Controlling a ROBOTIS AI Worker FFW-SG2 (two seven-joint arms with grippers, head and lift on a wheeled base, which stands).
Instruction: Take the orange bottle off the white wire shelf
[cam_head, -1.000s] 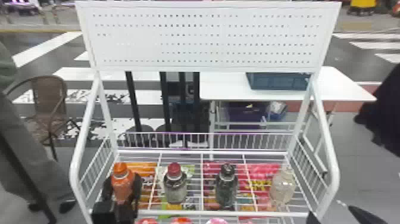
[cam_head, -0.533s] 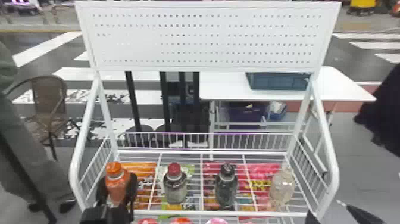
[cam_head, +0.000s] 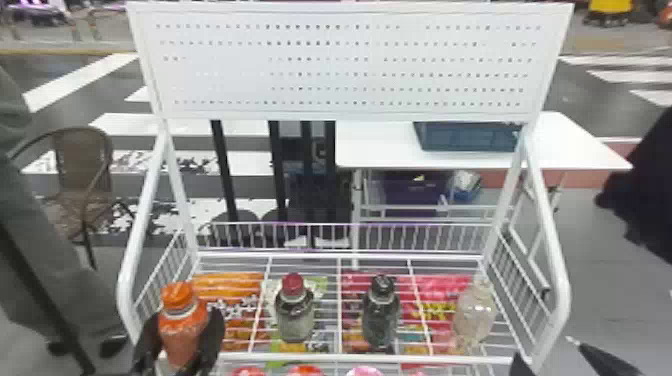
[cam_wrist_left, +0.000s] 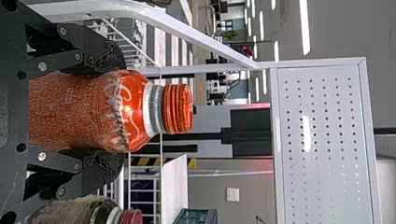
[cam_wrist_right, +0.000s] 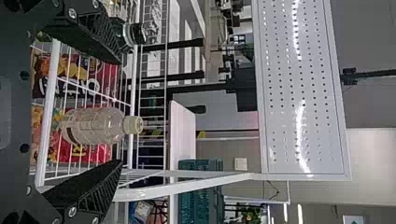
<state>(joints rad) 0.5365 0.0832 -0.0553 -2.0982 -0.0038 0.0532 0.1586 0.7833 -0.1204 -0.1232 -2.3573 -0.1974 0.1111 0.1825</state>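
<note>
Gap between red-capped bottle (cam_head: 295, 312) and black-capped bottle (cam_head: 381, 315); side rail (cam_head: 135, 230) (white) near orange bottle (cam_head: 181, 325)

Near the front left corner of the wire shelf (cam_head: 380, 357) is the first bottle (cam_head: 182, 327), between the fingers of the left hand (cam_head: 181, 320). The second bottle (cam_head: 294, 310) stands left of the middle, the third bottle (cam_head: 381, 312) right of it, and the fourth bottle (cam_head: 474, 317) near the right edge. Under the wires lie packets (cam_head: 227, 285). The right hand (cam_head: 522, 366) is at the front right corner. Behind the shelf's right half is a table (cam_head: 380, 150), with a crate (cam_head: 467, 137) on it.
</note>
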